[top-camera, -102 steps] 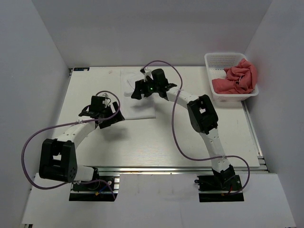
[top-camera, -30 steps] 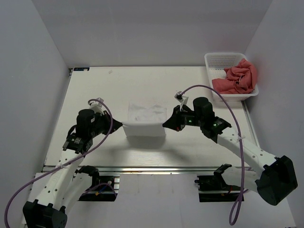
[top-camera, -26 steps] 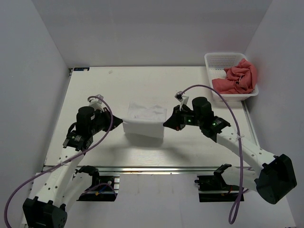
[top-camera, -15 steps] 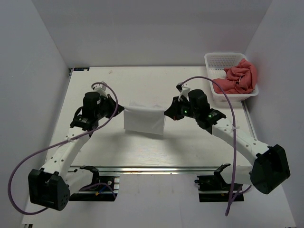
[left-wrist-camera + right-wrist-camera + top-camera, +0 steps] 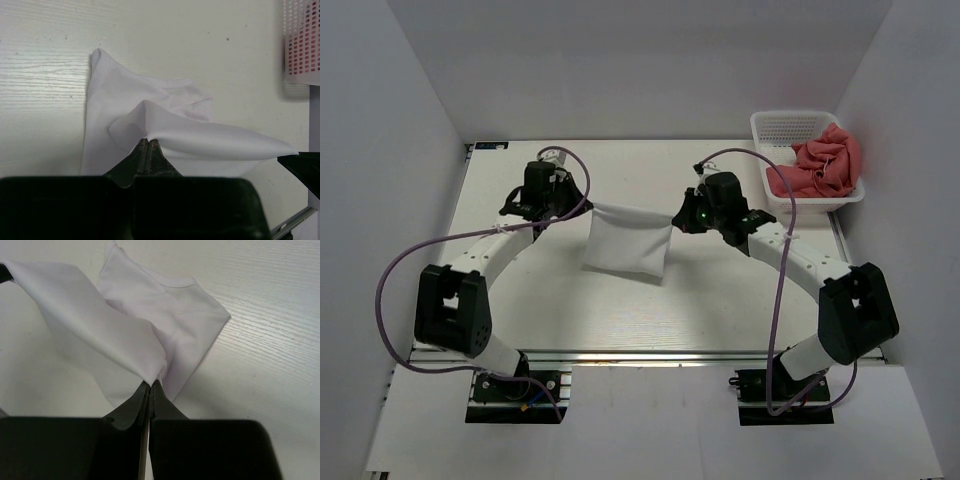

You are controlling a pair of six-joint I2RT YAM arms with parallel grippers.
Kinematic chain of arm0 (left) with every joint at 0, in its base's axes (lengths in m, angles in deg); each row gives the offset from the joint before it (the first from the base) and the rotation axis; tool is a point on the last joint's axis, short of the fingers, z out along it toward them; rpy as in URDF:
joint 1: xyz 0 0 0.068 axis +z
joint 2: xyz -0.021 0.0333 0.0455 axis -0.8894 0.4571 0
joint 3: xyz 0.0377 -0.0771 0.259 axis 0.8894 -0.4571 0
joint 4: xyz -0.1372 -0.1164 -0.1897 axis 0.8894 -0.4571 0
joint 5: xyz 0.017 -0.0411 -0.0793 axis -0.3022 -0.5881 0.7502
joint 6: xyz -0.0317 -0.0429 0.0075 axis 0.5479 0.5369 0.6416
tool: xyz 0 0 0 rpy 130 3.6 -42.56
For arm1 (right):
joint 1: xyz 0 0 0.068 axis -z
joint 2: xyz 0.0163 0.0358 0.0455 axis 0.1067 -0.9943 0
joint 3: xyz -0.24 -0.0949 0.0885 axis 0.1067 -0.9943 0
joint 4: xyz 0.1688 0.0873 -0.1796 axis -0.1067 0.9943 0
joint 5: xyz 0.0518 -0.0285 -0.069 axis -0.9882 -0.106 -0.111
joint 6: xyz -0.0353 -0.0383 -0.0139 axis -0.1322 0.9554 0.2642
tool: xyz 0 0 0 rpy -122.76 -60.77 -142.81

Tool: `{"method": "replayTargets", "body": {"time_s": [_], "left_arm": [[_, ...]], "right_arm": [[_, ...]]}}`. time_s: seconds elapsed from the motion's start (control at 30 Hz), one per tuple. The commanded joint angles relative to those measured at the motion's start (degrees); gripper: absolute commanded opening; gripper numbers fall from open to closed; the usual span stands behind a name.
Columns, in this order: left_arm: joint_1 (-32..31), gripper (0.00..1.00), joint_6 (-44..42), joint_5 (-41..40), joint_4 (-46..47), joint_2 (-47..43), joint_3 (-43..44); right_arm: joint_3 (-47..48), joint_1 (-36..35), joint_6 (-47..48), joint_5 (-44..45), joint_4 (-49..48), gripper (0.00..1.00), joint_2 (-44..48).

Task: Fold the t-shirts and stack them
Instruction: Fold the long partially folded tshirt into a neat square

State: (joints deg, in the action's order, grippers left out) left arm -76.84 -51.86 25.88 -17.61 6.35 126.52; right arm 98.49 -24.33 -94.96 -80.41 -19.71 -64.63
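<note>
A white t-shirt (image 5: 626,243) hangs stretched between both grippers above the middle of the table, its top edge taut and its lower part draping down to the tabletop. My left gripper (image 5: 582,201) is shut on the shirt's left corner (image 5: 146,131). My right gripper (image 5: 676,215) is shut on the right corner (image 5: 152,371). In both wrist views the cloth (image 5: 210,142) bunches right at the closed tips, and more of the shirt (image 5: 170,315) lies on the table beyond.
A white basket (image 5: 782,127) at the back right holds a crumpled pink t-shirt (image 5: 823,165). The basket's mesh wall (image 5: 301,40) shows at the right edge of the left wrist view. The cream tabletop (image 5: 620,310) stretches around the shirt.
Both grippers have lifted the shirt's held edge higher above the table, so the fold that lay low now hangs as a taut sheet.
</note>
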Motion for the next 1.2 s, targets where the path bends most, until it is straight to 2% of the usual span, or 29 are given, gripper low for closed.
{"method": "replayTargets", "body": {"time_s": [0.0,0.43,0.63,0.67,0.7,0.73,0.77,0.8,0.83,0.87,0.9,1.0,1.1,1.17], "left_arm": [[0.5,0.0,-2.1,-3.4,2.6,3.2,5.5],[1.0,0.0,-3.1,-5.7,-0.2,20.7,16.6],[1.0,0.0,-3.1,-4.7,-2.5,25.5,21.2],[1.6,0.0,-3.1,-4.7,-3.4,26.2,21.9],[1.6,0.0,-3.1,-4.7,-5.0,27.4,22.7],[1.6,0.07,-3.1,-4.7,-6.2,27.4,24.4],[1.6,0.23,-3.1,-4.7,-6.8,28.1,25.1],[1.6,0.58,-3.1,-4.7,-8.4,28.1,25.6],[1.6,0.75,-3.1,-5.5,-8.4,28.1,26.2],[1.6,0.85,-3.1,-5.6,-9.0,27.3,26.2],[1.6,0.99,-3.1,-6.1,-9.0,26.6,26.2],[0.9,0.99,-3.1,-6.6,-9.5,22.9,24.6],[0.9,0.99,-3.6,-4.9,-7.2,19.5,21.2],[0.9,0.99,-3.6,-3.3,-4.6,16.8,18.3]], "right_arm": [[4.1,1.9,0.3,4.0,0.7,0.0,-2.3],[13.8,6.5,-0.5,-3.0,0.8,0.0,-20.8],[16.1,7.7,-1.1,-6.0,1.3,0.0,-24.5],[17.3,8.0,-1.3,-6.2,1.6,0.01,-24.9],[17.9,7.9,-1.2,-6.9,2.0,0.14,-26.0],[18.5,8.0,-1.2,-6.9,3.7,0.31,-26.1],[20.2,8.0,-1.0,-7.0,4.0,0.47,-26.3],[20.7,8.0,-0.9,-7.1,4.5,0.66,-26.3],[21.2,8.1,-0.4,-7.0,5.3,0.79,-26.2],[22.5,8.0,0.0,-7.2,6.0,0.9,-25.6],[22.9,8.0,0.8,-6.9,6.4,0.9,-25.2],[22.6,7.4,1.8,-8.8,7.9,0.9,-21.9],[18.5,6.8,2.0,-12.5,3.1,0.9,-16.2],[13.7,6.3,1.7,-20.2,0.5,0.9,-12.3]]}}
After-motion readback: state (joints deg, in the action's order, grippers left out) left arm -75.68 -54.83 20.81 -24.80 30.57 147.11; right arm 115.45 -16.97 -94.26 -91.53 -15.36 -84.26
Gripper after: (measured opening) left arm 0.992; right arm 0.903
